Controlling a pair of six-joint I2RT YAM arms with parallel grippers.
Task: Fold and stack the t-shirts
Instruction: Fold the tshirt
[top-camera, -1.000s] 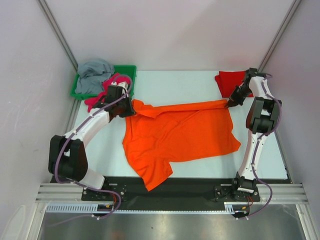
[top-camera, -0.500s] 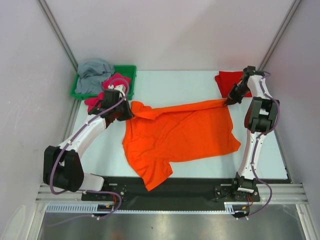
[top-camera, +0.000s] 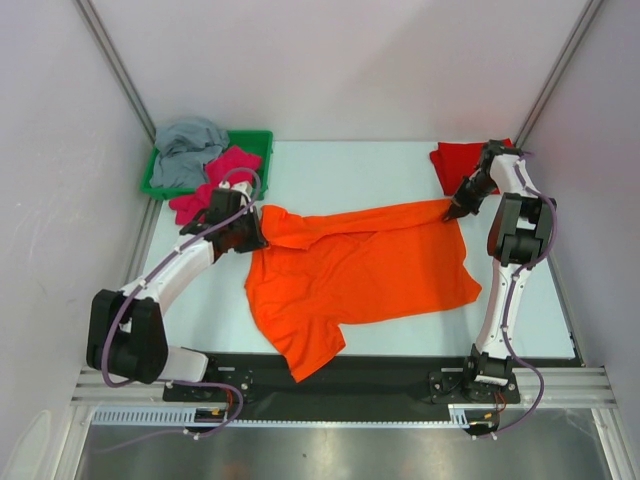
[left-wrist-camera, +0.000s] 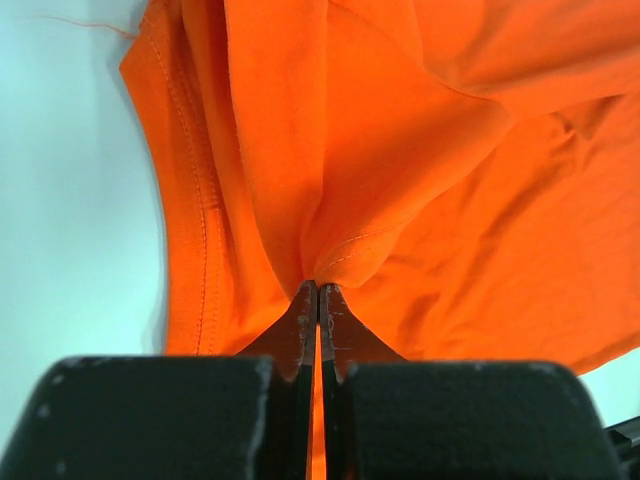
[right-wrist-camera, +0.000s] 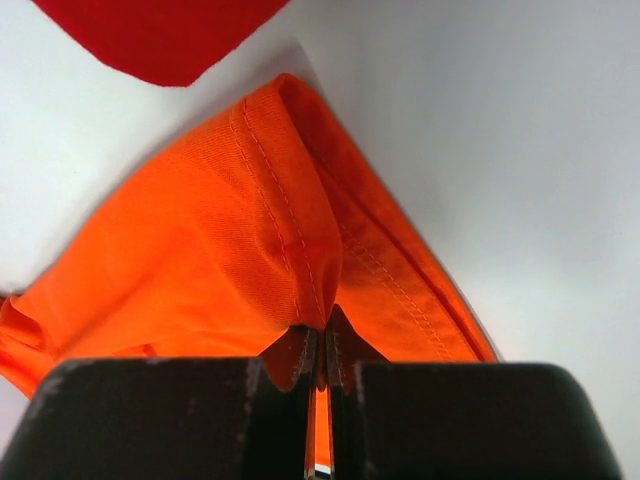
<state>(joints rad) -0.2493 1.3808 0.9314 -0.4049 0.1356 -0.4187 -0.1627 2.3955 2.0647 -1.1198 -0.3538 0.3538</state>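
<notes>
Top external view: the bright orange t-shirt (top-camera: 360, 275) lies spread over the middle of the pale surface (top-camera: 340, 170), one short sleeve hanging toward the near edge and its far edge drawn out in a line between the two arms. The left tool (top-camera: 258, 226) grips the shirt's far left corner, where the cloth is bunched into folds. The right tool (top-camera: 452, 210) grips the far right corner.

Left wrist view: the left tool (left-wrist-camera: 318, 300) has its jaws pressed nearly together, with only a thin sliver of orange cloth between the tips. A stitched hem runs up the left side of the fabric, beside bare surface.

Right wrist view: the right tool (right-wrist-camera: 318, 345) is likewise pinched to a hairline gap on a folded, double-stitched hem of the orange t-shirt, which rises from the tips in a ridge.

A red t-shirt (top-camera: 458, 160) lies at the far right corner of the surface, just beyond the right tool and apart from the orange cloth. At the far left stands a green plastic tray (top-camera: 258, 140). A grey t-shirt (top-camera: 190, 145) is heaped in it, and a magenta pink t-shirt (top-camera: 215, 180) spills over its near rim onto the surface, close to the left arm.
</notes>
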